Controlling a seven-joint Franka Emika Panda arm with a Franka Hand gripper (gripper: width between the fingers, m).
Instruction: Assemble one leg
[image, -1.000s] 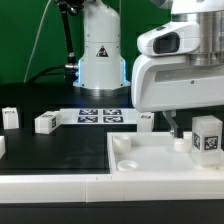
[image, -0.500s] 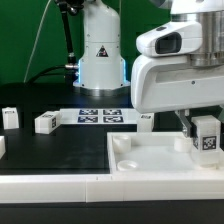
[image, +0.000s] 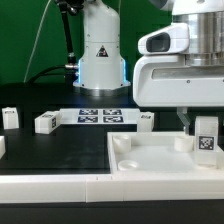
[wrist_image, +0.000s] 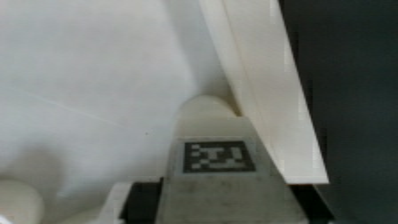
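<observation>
My gripper (image: 203, 126) is shut on a leg (image: 206, 138), a small white block with a black-and-white tag facing the camera. It holds the leg upright in the near corner of the large white tray (image: 150, 168), on the exterior view's right. In the wrist view the leg (wrist_image: 221, 140) sits between the dark fingers (wrist_image: 150, 200) of the gripper (wrist_image: 222, 205), just inside the tray's raised rim (wrist_image: 263, 80). The leg's lower end still stands on the tray.
Three more white legs stand on the black table (image: 60, 145): one at the left (image: 10, 117), one beside it (image: 45, 122), one near the tray's back edge (image: 146, 120). The marker board (image: 100, 115) lies in front of the robot base (image: 100, 50).
The gripper with the leg has turned in place at the tray's corner. The loose legs have not moved.
</observation>
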